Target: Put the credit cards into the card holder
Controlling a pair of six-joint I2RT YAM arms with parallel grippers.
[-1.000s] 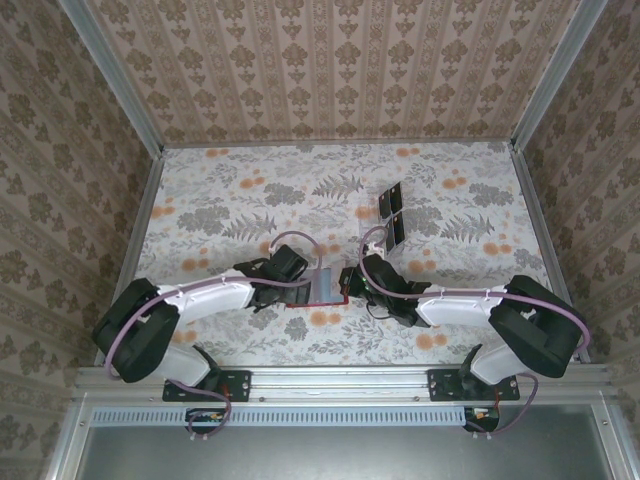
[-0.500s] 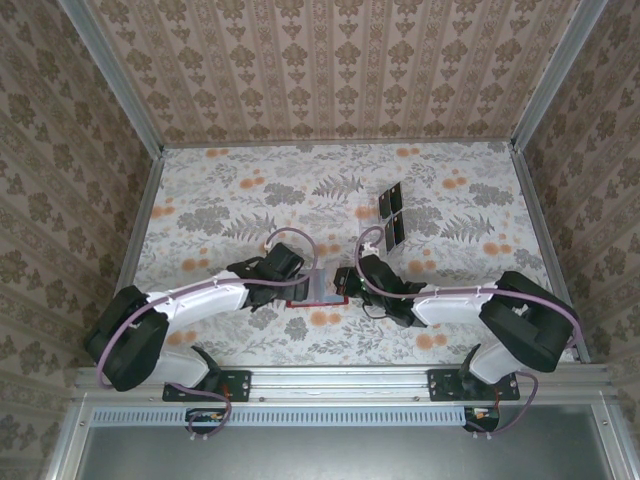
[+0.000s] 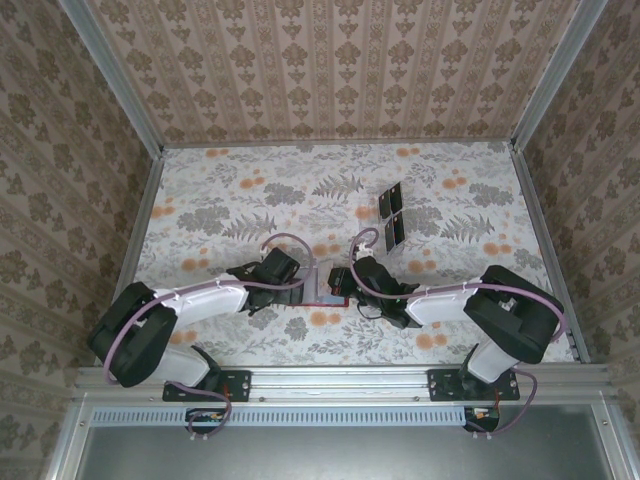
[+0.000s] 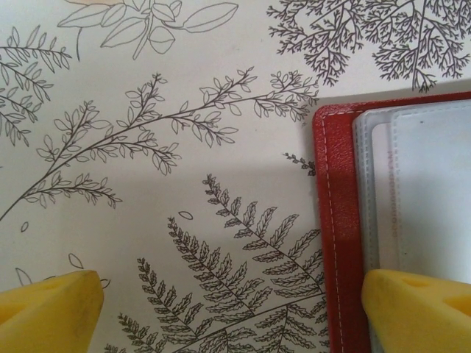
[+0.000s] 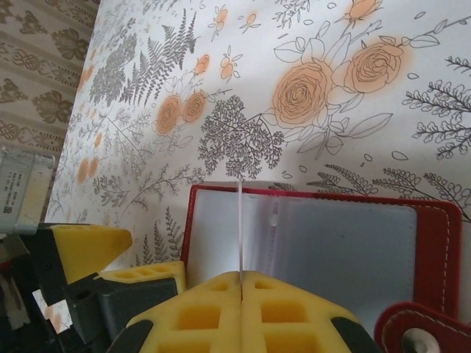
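While the right gripper sits at the card holder, its yellow fingers are pressed together with no gap, pinching a thin pale leaf. The leaf is seen edge-on, standing up from the holder's open inside. Can't tell if it is one of the holder's clear sleeves or something else.

Holder lies open and flat on the floral tablecloth, red border around pale inner pockets. Its snap tab is at the holder's end next to the right gripper.

Left gripper is on the holder's other side, jaws spread wide, nothing between them. One fingertip is above the holder's red edge and sleeves, the other fingertip is off the holder over bare cloth. Can't tell if the first one touches the holder.

From the top camera both grippers flank the holder, left one on its left, right one on its right, both close against it.

Credit cards are dark and are not in the holder. They stand well apart from it, farther out on the table and off to its right, with two dark groups one behind the other.
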